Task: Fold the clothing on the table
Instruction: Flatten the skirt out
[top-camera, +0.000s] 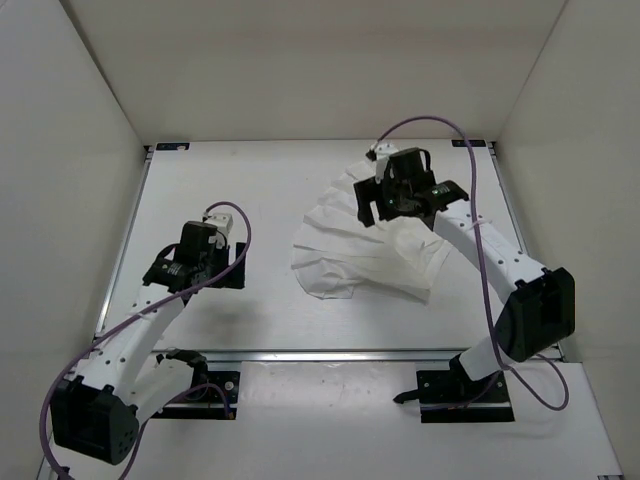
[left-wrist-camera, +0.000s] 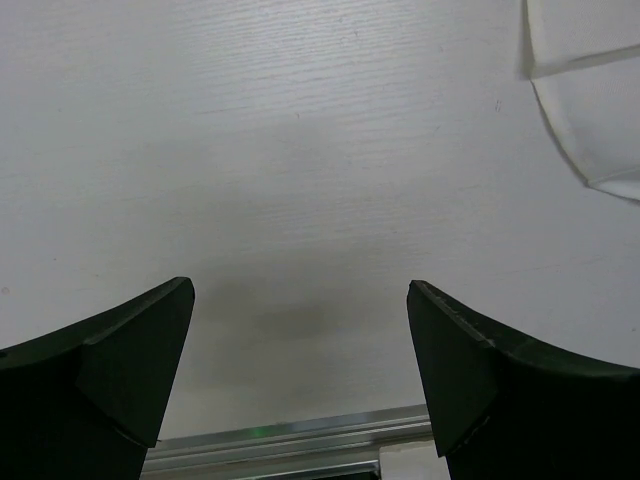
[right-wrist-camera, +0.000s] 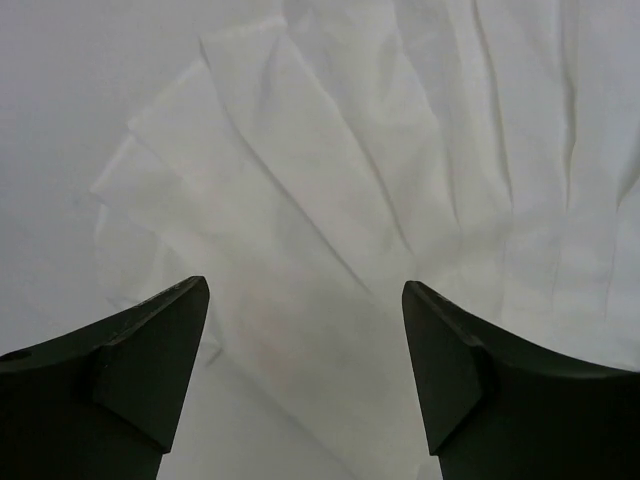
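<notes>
While the clothing (top-camera: 365, 258) lies fanned out on the right side of the table (top-camera: 240, 180), the open right gripper (right-wrist-camera: 305, 300) above it should pinch just one edge; the left gripper (left-wrist-camera: 300, 300) hangs open and empty.

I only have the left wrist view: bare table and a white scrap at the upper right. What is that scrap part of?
Observer: It is the left edge of the clothing, which lies fanned out in pleats to the right of the middle of the table.
Operator: Where is the other arm?
Observer: The right pincer is over the far end of the clothing, and pleats show between its fingers.
Operator: Has it gripped anything?
Observer: No. Its jaws stand apart and no fabric is pinched between them.
</notes>
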